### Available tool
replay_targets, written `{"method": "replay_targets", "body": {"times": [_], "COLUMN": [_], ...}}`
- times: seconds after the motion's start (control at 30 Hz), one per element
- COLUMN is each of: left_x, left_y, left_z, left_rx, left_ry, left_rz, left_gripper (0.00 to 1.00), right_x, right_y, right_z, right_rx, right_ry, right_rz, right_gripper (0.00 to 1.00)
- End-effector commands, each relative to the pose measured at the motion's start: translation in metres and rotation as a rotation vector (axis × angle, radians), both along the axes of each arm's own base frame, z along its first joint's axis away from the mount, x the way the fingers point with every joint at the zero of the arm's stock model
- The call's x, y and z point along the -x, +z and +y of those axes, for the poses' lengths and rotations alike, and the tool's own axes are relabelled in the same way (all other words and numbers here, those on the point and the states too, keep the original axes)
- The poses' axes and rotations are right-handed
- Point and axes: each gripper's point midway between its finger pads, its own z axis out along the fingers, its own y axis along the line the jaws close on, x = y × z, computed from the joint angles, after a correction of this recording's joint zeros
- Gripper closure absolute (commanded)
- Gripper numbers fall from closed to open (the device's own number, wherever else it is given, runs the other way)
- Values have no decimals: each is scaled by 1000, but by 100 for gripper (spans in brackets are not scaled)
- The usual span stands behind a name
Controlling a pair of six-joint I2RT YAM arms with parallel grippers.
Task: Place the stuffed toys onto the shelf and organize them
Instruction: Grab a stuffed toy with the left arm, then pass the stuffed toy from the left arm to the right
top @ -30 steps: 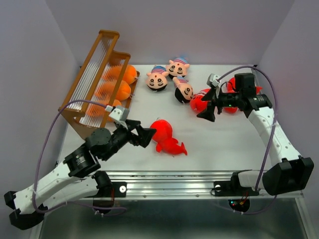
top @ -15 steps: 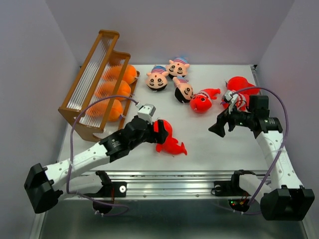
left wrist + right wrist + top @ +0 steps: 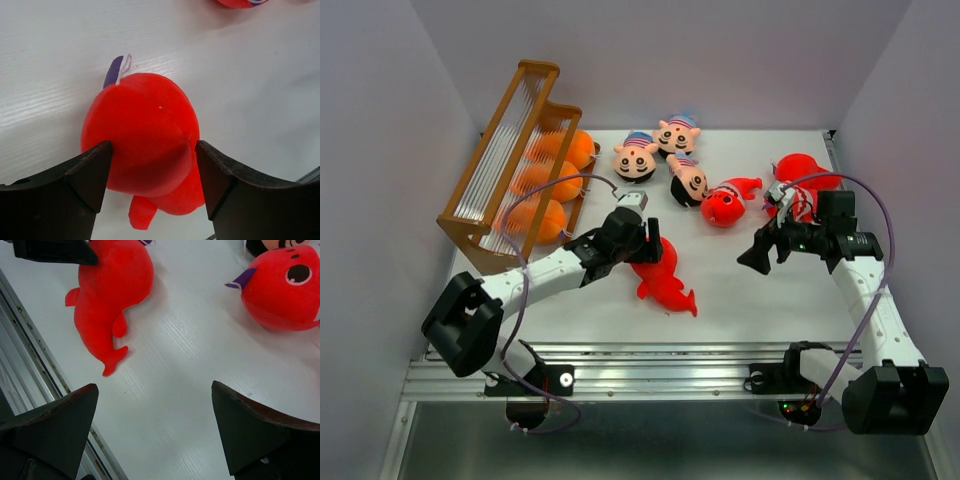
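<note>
While the left gripper (image 3: 642, 245) (image 3: 155, 145) is closing on a red toy (image 3: 662, 278) (image 3: 145, 125) (image 3: 112, 285), with one finger on each flank of its round body, the toy lies on the white table (image 3: 740, 300), right of the shelf (image 3: 510, 140) and near its low front end. The tail points away from the shelf. Three orange toys (image 3: 558, 180) are lined up against the shelf's lower tier; I can't tell whether they rest on it. Three doll heads (image 3: 636, 160) are clustered right of the shelf's far end. A second red toy (image 3: 725, 203) (image 3: 285, 287) lies further right of the shelf, past the heads. The right gripper (image 3: 760, 255) (image 3: 155, 387) has its jaws spread wide with nothing between them, over bare table well right of the shelf. A third red toy (image 3: 802, 172) is beyond it, farthest from the shelf.
</note>
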Motion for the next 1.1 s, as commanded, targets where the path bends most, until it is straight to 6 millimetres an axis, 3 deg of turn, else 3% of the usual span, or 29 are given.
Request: {"method": "replay_targets", "body": {"times": [0.0, 0.13, 0.23, 0.33, 0.4, 0.47, 0.5, 0.57, 0.6, 0.7, 0.83, 0.93, 1.0, 1.07], "left_x": [-12, -13, -5, -2, 0, 2, 0, 5, 4, 11, 16, 17, 19, 19], "left_y": [-3, -31, -48, -51, -42, -27, -9, 2, 21, 34, 64, 75, 75, 80], "left_z": [-19, -16, -19, -25, -33, -34, -37, -37, -39, -39, -43, -46, -51, -55], "left_rx": [14, -40, -23, 18, 78, 149, 207, 291, 363, 487, 612, 667, 669, 668], "left_ry": [0, 20, 6, 1, -14, 3, 5, 37, 43, 97, 177, 229, 251, 253], "left_rz": [40, 93, 132, 150, 145, 133, 101, 110, 80, 108, 80, 86, 106, 97], "left_gripper": [29, 46, 69, 86, 100, 100, 100, 100, 100, 100, 100, 100, 100, 100], "right_x": [-3, 1, 2, 3, 4, 1, 0, 0, -2, -8, -21, -34, -54, -53], "right_y": [11, 11, 12, 14, 7, 11, 9, 7, 2, 8, 15, 27, 34, 37], "right_z": [6, 9, 13, 16, 18, 19, 20, 22, 24, 32, 59, 83, 91, 105], "right_rx": [-36, -58, -82, -105, -118, -131, -142, -146, -149, -153, -114, -125, -149, -142], "right_ry": [44, 64, 83, 98, 110, 120, 128, 142, 139, 125, 108, 54, -78, -47], "right_rz": [-66, -67, -53, -29, 31, 61, 109, 152, 199, 235, 253, 270, 283, 261], "right_gripper": [0, 0, 0, 0, 0, 0, 0, 0, 0, 0, 0, 0, 0, 0]}}
